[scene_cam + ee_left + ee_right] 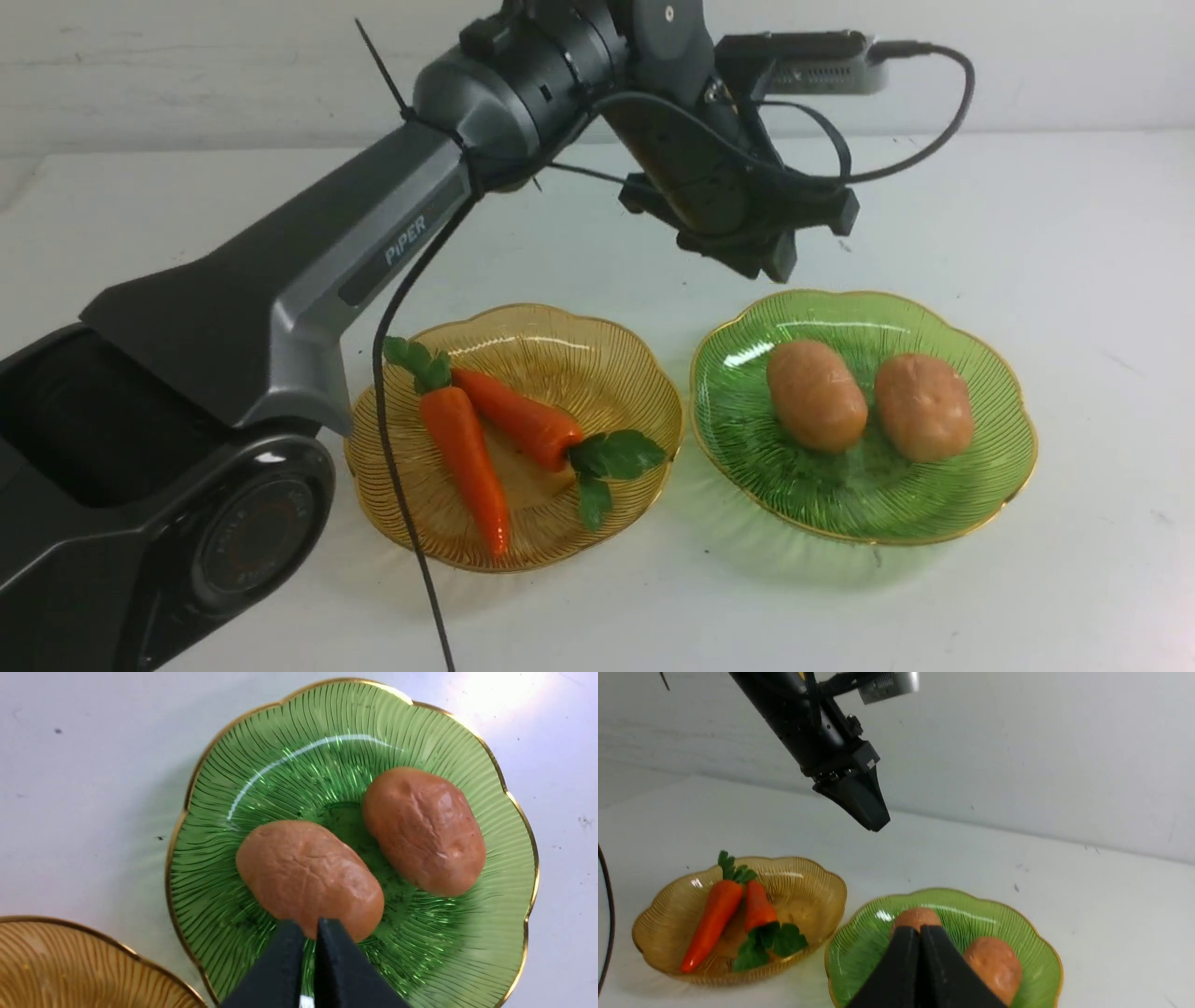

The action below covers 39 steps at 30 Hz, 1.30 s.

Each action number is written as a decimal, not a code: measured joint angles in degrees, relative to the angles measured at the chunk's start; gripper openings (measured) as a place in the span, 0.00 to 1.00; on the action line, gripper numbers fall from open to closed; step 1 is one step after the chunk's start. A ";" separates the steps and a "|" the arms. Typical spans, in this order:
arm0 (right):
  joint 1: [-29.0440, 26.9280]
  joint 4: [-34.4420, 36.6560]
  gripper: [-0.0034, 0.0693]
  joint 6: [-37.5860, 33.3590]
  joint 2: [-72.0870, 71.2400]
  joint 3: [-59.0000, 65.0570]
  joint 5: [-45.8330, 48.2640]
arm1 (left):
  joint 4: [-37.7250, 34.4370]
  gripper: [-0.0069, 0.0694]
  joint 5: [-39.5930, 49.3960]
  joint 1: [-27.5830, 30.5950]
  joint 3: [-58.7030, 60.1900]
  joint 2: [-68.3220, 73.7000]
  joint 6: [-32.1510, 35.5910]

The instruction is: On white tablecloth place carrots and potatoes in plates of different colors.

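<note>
On the white tablecloth (1074,280), two orange carrots (467,457) (523,420) lie in the amber plate (597,373). Two tan potatoes (815,394) (922,406) lie in the green plate (747,411). My left gripper (777,266) hangs above the green plate's far rim, shut and empty. In the left wrist view it (312,927) is over the nearer potato (308,872), apart from it. My right gripper (920,931) is shut and empty, with the green plate (971,905) and potatoes (994,963) beyond it. It does not show in the front view.
My left arm (308,271) stretches from the near left over the table towards the green plate. Its black cable (397,467) hangs in front of the amber plate. A white wall (187,65) closes the far side.
</note>
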 joint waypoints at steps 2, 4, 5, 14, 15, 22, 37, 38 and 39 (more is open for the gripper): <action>0.00 -0.06 0.03 -0.34 0.00 0.63 -3.27 | 0.50 0.11 1.13 0.38 -1.51 0.00 0.11; 0.00 -0.15 0.03 -0.51 0.00 0.69 -4.69 | 0.72 0.09 2.02 0.42 -2.26 0.00 0.11; 0.00 -0.15 0.03 -0.51 0.00 0.74 -4.95 | 0.72 0.09 2.23 0.42 -2.32 0.00 0.16; 0.00 -0.15 0.03 -0.56 0.00 0.98 -4.95 | 1.19 0.09 3.92 1.05 -2.32 -3.71 -1.23; 0.00 0.07 0.03 -0.56 0.00 1.06 -4.95 | 1.92 0.09 3.97 1.26 -2.32 -5.20 -1.28; -0.80 6.26 0.03 -0.56 -2.04 6.71 -9.56 | 6.53 0.09 4.22 2.25 -2.50 -16.90 -1.35; -21.08 5.91 0.03 -0.56 -5.65 21.36 -9.59 | 7.46 0.09 5.11 2.17 13.32 -26.12 3.59; -21.77 5.23 0.03 -0.56 -5.65 21.36 -9.12 | 9.72 0.09 5.11 2.17 17.66 -28.54 3.71; -22.30 4.77 0.03 -0.56 -5.65 21.36 -8.75 | 11.82 0.09 5.17 2.17 20.49 -30.39 3.88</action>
